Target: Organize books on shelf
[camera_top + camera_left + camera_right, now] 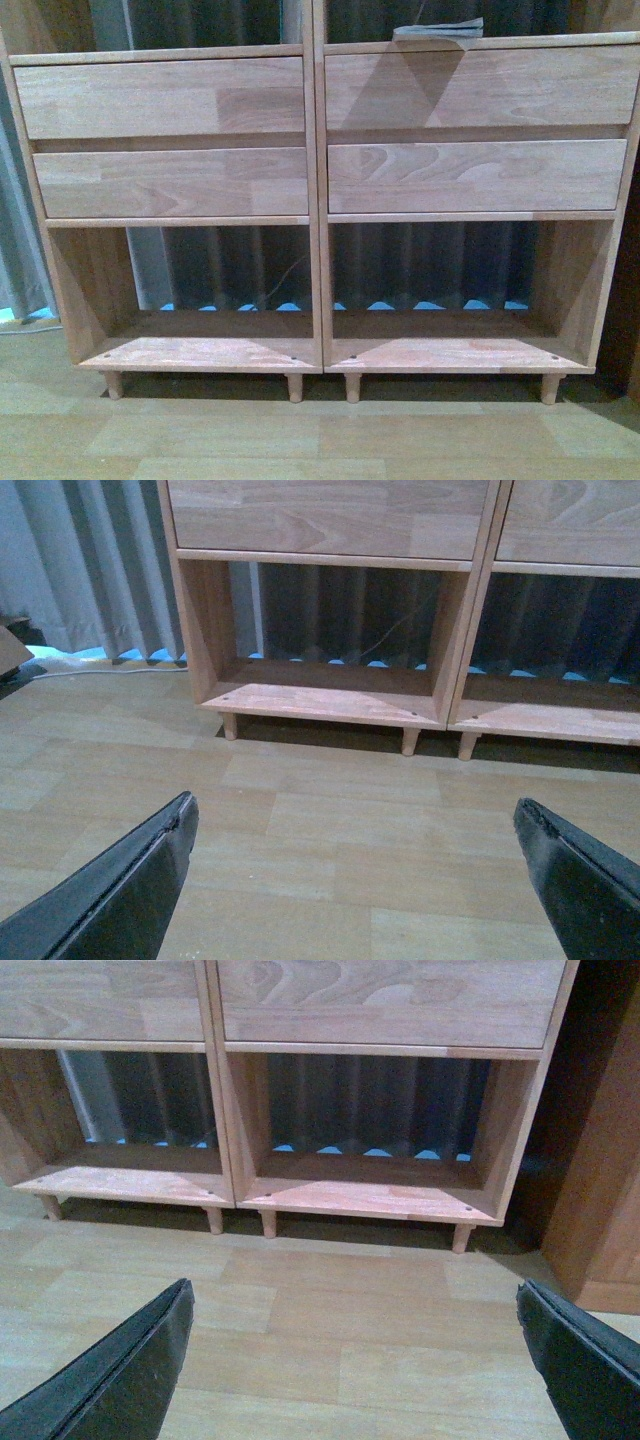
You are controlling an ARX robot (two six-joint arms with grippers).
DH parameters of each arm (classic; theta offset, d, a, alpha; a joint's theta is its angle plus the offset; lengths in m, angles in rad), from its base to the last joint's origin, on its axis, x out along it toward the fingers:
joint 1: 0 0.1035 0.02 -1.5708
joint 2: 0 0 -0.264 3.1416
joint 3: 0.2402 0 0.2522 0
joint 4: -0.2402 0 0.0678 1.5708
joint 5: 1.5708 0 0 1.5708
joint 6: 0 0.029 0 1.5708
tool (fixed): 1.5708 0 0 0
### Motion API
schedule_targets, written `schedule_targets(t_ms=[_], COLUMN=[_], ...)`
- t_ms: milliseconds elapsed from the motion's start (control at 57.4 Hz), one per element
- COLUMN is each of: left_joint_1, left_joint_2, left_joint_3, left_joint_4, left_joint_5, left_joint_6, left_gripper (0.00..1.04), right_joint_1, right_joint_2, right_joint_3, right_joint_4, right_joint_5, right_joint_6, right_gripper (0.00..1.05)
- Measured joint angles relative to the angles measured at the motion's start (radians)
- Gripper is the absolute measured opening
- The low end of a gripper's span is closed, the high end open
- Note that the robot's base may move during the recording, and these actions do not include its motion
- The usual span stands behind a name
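Ahead of both claws stands the light wooden shelf (317, 200), two columns on short peg legs, each with two plain drawers (160, 98) above an open, backless compartment. The left claw (352, 810) hangs released over the pale wood floor (300, 430), its black fingers (130, 880) spread wide with nothing between them; the left column's lower compartment lies straight beyond it. The right claw (353, 1288) is likewise released and holds nothing, facing the right column's lower compartment, with a darker cabinet (600, 1160) off to its right side. Well above and beyond the claws, one thin book (440, 30) lies flat on the ledge over the right column's top drawer. A pleated curtain (400, 265) shows through the compartments behind the shelf.
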Motion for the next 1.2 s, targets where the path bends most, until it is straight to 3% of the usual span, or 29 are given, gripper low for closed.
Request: schedule_targets(t_ms=[1202], left_joint_1=[0.0], left_joint_2=[-0.001], left_joint_3=[0.0], left_joint_4=[0.0], left_joint_5=[-0.001], left_joint_6=[0.0], left_gripper=[0.97], right_joint_1=[0.0], right_joint_2=[-0.001], right_joint_3=[0.0], right_joint_4=[0.0], right_joint_5=[0.0], right_joint_6=[0.0], right_gripper=[0.98])
